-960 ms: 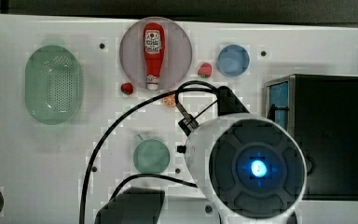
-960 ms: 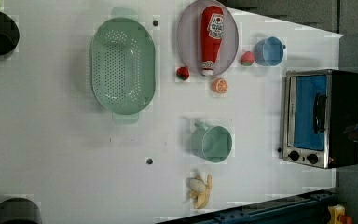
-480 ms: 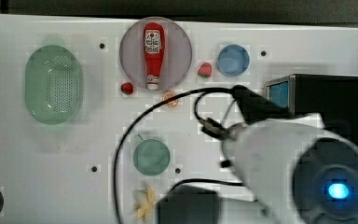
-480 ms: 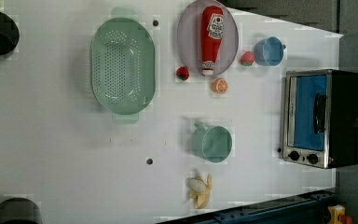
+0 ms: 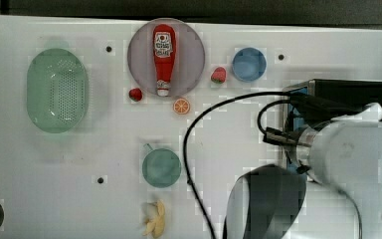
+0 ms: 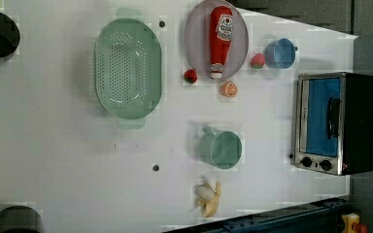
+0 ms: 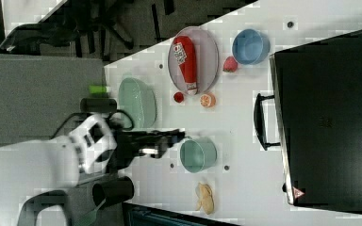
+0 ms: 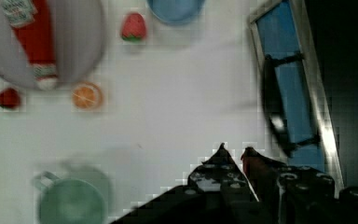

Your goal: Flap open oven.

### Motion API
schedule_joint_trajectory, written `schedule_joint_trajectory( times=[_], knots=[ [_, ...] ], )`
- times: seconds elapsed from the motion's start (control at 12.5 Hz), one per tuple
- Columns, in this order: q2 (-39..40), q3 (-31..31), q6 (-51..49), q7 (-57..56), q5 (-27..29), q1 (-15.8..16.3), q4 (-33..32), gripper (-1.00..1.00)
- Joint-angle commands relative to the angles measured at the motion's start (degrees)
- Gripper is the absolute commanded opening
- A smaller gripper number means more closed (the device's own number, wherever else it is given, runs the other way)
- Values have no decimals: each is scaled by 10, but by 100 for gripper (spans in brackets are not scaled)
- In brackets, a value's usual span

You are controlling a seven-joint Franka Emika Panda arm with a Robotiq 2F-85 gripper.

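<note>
The oven (image 6: 335,124) is a black box with a silver front frame, standing at the left view's right edge of the white table. Its blue glass door (image 8: 289,93) is closed, and the black bar handle (image 8: 272,112) runs across it. The oven's black top (image 5: 353,94) also shows in the top view, partly under my arm, and its handle (image 7: 259,121) shows in the right view. My gripper (image 8: 235,150) hangs above the table just short of the handle. Its fingertips stand a narrow gap apart with nothing between them. In the right view my gripper (image 7: 179,135) points toward the oven.
A teal cup (image 6: 221,149) and a banana (image 6: 208,198) lie in front of the oven. Farther off are a ketchup bottle (image 6: 220,41) on a grey plate (image 6: 194,34), a blue bowl (image 6: 279,53), two strawberries, an orange slice (image 6: 229,89) and a green colander (image 6: 127,68).
My arm has swung toward the top view's right, from right of the teal cup to over the oven's front. The table objects have not moved.
</note>
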Motion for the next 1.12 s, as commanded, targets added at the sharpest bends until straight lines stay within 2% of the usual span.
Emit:
schedule_joint_trajectory(
  times=[0.08, 0.4, 0.72, 1.12],
  knots=[
    [33, -33, 24, -76, -10, -13, -3, -65],
    [83, -65, 118, -203, -10, -13, -37, -65],
    [135, -82, 220, -204, -9, -15, -70, -65],
    [191, -85, 254, -202, -8, -16, -75, -65]
  ],
)
